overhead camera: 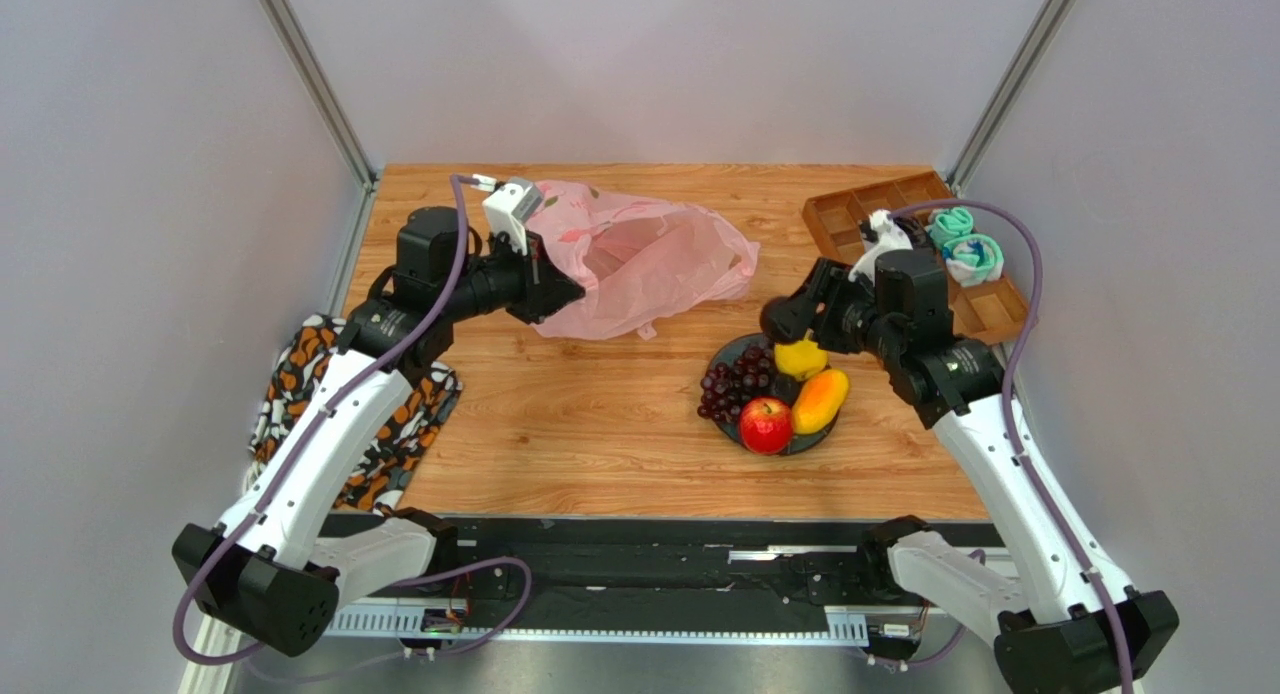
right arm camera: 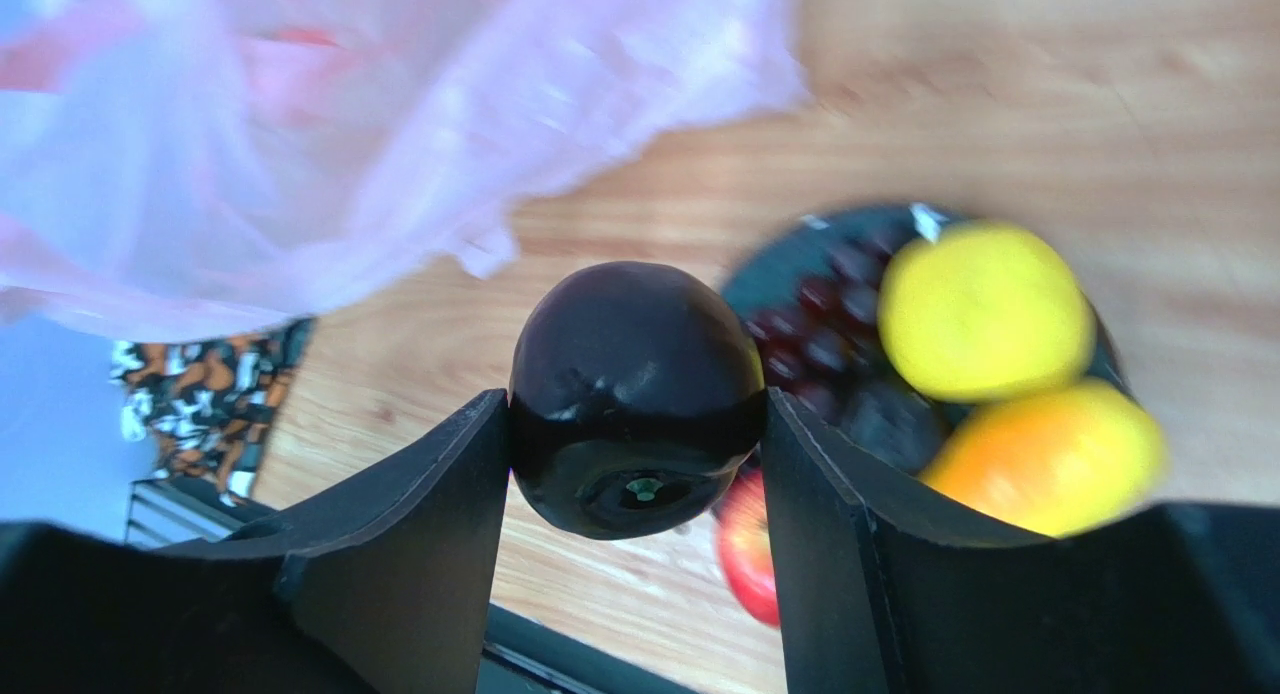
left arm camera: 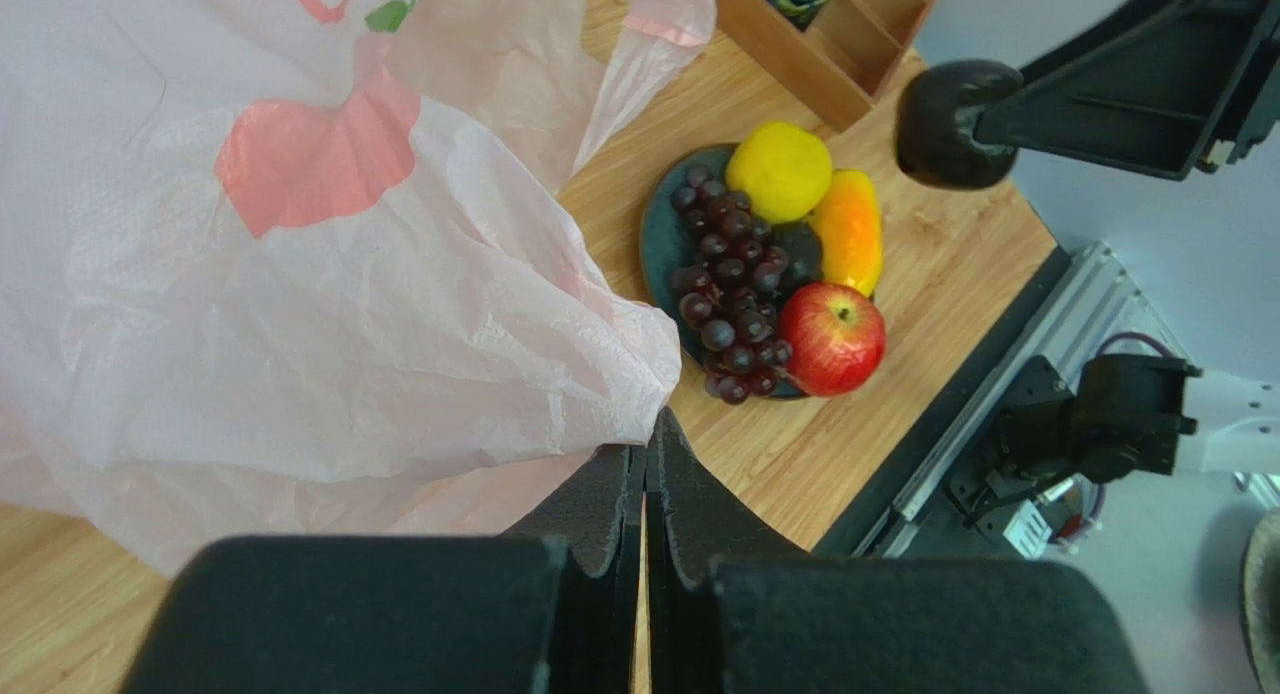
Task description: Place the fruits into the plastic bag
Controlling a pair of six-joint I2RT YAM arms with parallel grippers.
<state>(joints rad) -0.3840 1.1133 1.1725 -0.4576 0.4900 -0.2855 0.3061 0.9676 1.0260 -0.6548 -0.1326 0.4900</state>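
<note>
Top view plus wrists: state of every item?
plastic bag, slumped, mouth partly open, edge pinched
left gripper, shut on plastic bag
right gripper, shut on plum
plum, held clear of plate
grapes, on plate
apple, on plate
citrus, on plate
yellow-orange fruit, on plate

I count one plastic bag (overhead camera: 646, 267) pinched in left gripper (left arm camera: 646, 462); one plum (right arm camera: 637, 397) in right gripper (right arm camera: 634, 412); under it one apple (overhead camera: 765, 423), one citrus (overhead camera: 798, 357), one yellow-orange fruit (overhead camera: 821, 400), one grape bunch (overhead camera: 733, 382).

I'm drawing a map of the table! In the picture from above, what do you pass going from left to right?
patterned cloth → plastic bag → red apple → teal bundles. The dark plum in the right hand overlaps the apple, so it is left out.
</note>
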